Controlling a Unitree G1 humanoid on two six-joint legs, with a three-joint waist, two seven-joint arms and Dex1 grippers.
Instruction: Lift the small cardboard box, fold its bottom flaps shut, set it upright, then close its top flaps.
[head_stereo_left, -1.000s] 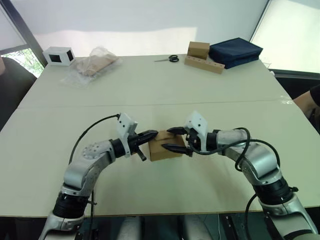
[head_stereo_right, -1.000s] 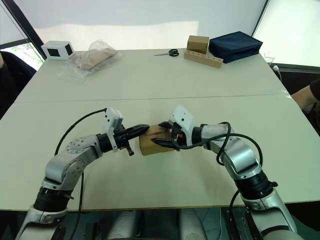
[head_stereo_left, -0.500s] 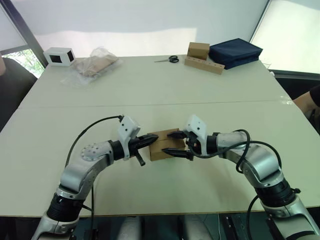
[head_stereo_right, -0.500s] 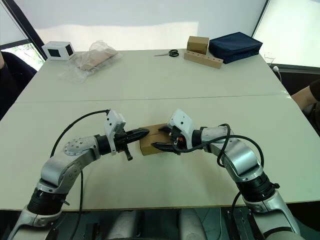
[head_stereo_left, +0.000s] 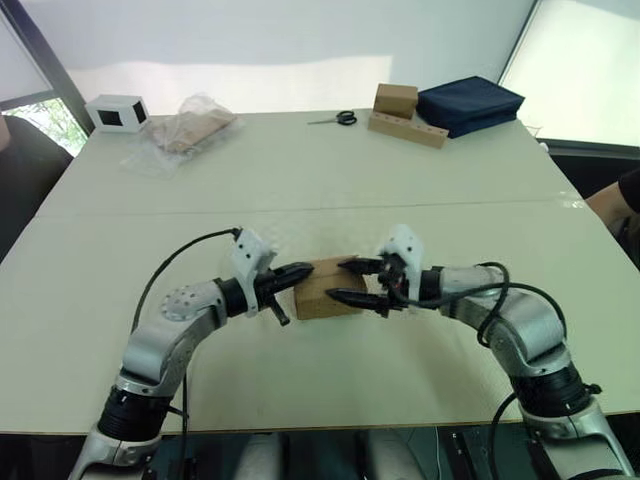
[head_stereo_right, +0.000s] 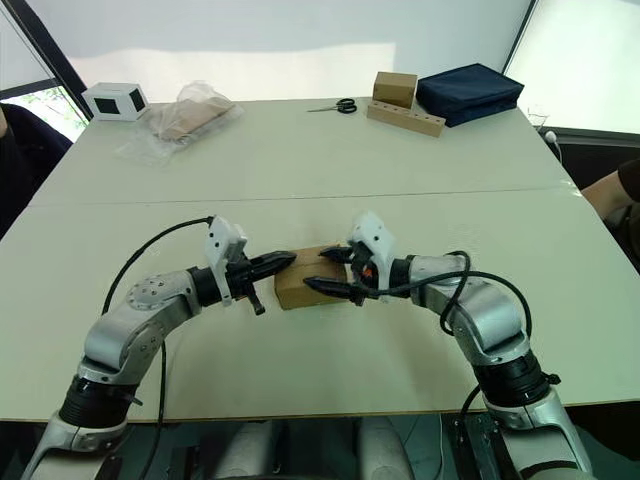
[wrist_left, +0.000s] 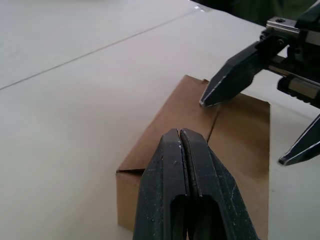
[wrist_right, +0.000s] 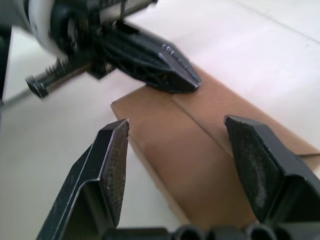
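Box (head_stereo_left: 326, 288) resting on the near half of the desk (head_stereo_left: 300, 180), between the two tools, top flaps (wrist_left: 235, 130) lying flat and meeting along a seam. Left tool (head_stereo_left: 300, 273) with fingers pressed together, tip over the box's left edge; right tool (head_stereo_left: 352, 282) with fingers spread wide, one tip touching the top beside the seam, the other by the near side. Far back: scissors (head_stereo_left: 340, 118), a navy pouch (head_stereo_left: 470, 103), a white box (head_stereo_left: 118, 111).

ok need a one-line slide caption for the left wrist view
Shut left tool resting over the small cardboard box as the open right tool reaches across its top seam.
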